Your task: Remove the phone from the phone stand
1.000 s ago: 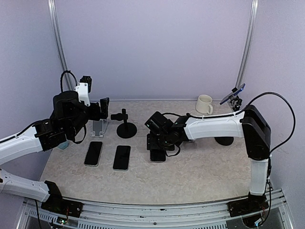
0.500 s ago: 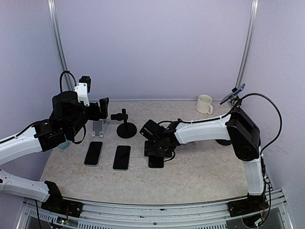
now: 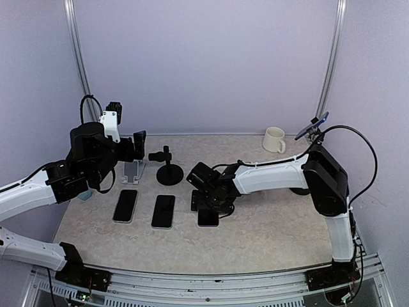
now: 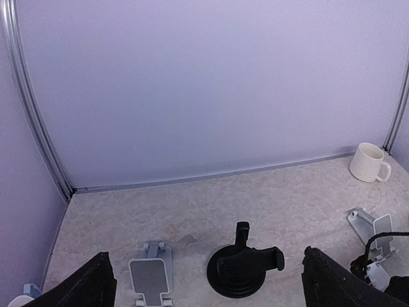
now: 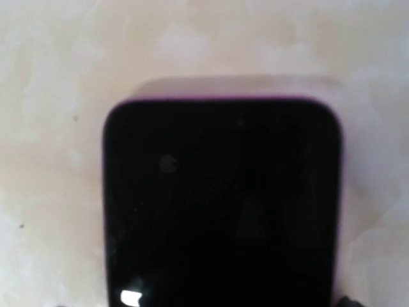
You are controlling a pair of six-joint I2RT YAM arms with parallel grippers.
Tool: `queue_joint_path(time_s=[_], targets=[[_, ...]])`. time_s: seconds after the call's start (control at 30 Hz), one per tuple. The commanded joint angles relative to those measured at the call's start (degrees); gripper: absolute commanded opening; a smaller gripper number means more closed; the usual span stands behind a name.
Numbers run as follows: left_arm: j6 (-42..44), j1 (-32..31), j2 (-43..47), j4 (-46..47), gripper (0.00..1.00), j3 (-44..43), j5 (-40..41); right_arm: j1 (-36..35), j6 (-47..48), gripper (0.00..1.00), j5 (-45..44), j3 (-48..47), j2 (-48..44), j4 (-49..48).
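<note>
The phone (image 3: 208, 219) lies flat on the table (image 3: 275, 227), five o'clock from the black stand (image 3: 169, 173), beneath our right gripper (image 3: 208, 206), so we judge the removal all but done. Its jaws are opening, not gripping; our left gripper (image 4: 206, 268) gapes wide, empty.

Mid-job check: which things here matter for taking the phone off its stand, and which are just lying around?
Part of the job:
- phone beneath the right gripper
- white stand, empty
- black stand, empty

Just lying about:
- left flat phone
- middle flat phone
- mug at the back
</note>
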State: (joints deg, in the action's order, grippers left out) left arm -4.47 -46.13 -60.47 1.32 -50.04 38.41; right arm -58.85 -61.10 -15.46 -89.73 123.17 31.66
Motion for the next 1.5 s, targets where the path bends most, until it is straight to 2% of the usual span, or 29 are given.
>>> queue_joint_path(time_s=[0.0, 0.07, 0.37, 0.57, 0.73, 1.07, 1.47], targets=[[0.17, -0.28, 0.74, 1.16, 0.99, 0.59, 0.59, -0.95, -0.5, 0.95, 0.05, 0.29, 0.18, 0.37], [0.01, -0.28, 0.57, 0.85, 0.99, 0.44, 0.04, -0.92, 0.41, 1.0, -0.73, 0.64, -1.3, -0.17], [0.03, -0.28, -0.08, -2.61, 0.99, -1.17, -4.1, 2.35, 12.11, 1.0, -4.53, 5.59, -9.57, -6.75], [0.18, -0.19, 0.67, -2.44, 0.99, -0.48, -5.74, 10.08, 20.19, 1.0, -4.23, 15.33, -19.22, -14.87], [0.04, -0.01, 0.46, -1.81, 0.99, -0.31, -5.97, 18.01, 22.83, 1.0, -2.21, 17.52, -22.89, -13.17], [0.11, 0.12, -0.17, -1.06, 0.99, -0.12, -7.23, 24.81, 29.68, 1.0, -1.73, 18.89, -21.49, -14.02], [0.41, 0.03, -0.49, -0.88, 0.99, 0.13, -7.74, 26.86, 32.05, 1.0, 2.05, 18.65, -15.87, -17.54]])
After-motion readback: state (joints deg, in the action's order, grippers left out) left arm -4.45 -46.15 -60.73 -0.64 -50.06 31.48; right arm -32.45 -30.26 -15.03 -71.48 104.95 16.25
